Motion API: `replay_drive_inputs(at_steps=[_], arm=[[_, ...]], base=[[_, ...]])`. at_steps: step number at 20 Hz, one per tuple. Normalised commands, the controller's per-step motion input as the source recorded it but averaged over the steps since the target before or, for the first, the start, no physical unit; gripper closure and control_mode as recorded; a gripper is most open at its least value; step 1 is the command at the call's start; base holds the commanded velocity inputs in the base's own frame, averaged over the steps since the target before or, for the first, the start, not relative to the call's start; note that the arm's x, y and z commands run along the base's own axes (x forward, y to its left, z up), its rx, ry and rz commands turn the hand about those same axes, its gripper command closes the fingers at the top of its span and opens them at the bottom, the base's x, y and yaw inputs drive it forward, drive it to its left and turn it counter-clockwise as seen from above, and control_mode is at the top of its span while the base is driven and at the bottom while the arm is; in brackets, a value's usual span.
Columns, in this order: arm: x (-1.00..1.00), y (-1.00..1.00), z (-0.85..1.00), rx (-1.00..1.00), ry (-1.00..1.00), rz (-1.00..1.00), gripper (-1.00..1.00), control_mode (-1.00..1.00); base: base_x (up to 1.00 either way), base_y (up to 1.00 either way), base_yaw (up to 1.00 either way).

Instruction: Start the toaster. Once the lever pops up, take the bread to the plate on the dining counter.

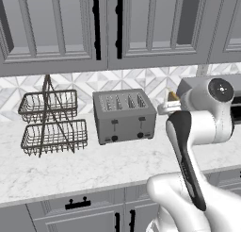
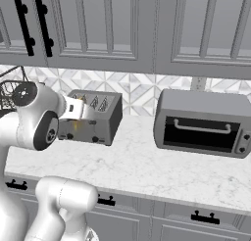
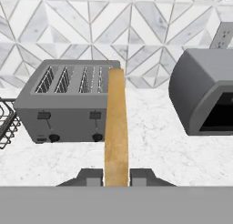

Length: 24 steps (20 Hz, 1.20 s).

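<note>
Bread clamped edge-on, lifted clear of the toaster

The gripper [image 3: 116,176] pinched the bread [image 3: 116,127] between nearly closed fingers, with the toaster [image 3: 68,102] at ten o'clock; that thin-edge hold could probably let the slice slip during the swing toward the plate.

You see a brushed-metal toaster [image 1: 124,115] on a smooth, veined marble-look counter [image 1: 94,167], a wire basket rack [image 1: 51,121], and matt, golden-tan bread [image 3: 116,127] with a grainy crust.
</note>
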Motion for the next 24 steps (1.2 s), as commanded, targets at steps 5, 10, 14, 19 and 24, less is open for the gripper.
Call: replay_drive_inputs(at_steps=[5,10,14,19,24], arm=[[-0.54,0.0,0.0,0.0,0.01,0.06,1.0,-1.0],[-0.38,0.01,0.0,0.0,0.0,0.01,1.0,-1.0],[-0.23,0.0,0.0,0.0,0.0,0.0,1.0,-1.0],[-0.16,0.0,0.0,0.0,0.0,0.0,1.0,-1.0],[-0.1,0.0,0.0,0.0,0.0,0.0,1.0,-1.0]], base=[[0.0,0.0,0.0],[0.0,0.0,0.0],[0.0,0.0,0.0],[0.0,0.0,0.0],[0.0,0.0,0.0]])
